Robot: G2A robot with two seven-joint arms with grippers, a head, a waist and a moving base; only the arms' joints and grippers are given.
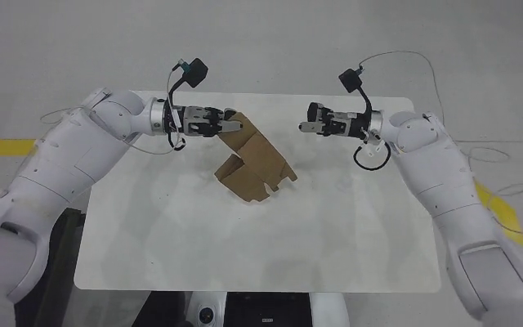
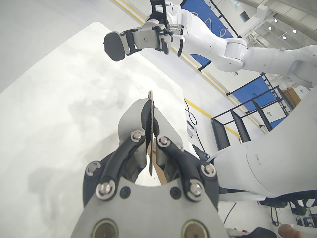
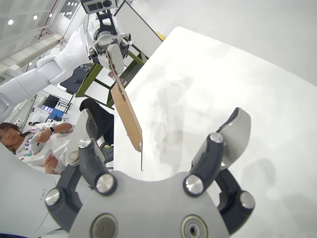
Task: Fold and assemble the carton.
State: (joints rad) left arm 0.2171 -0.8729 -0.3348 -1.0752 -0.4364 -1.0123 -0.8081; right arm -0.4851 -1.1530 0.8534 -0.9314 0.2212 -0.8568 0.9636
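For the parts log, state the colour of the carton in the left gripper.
The carton is plain brown cardboard; the top view shows it best.

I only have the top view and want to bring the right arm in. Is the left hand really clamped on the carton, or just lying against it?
Observer: Clamped. The left wrist view shows the left hand shut on a thin edge of the carton.
Operator: Is the right hand carrying anything?
Observer: No. In its own wrist view the right hand is open wide and empty.
Operator: Does the carton lie flat?
Observer: No. From the right wrist it is edge-on, sloping down from the left hand toward the table. I cannot tell whether its low corner touches.
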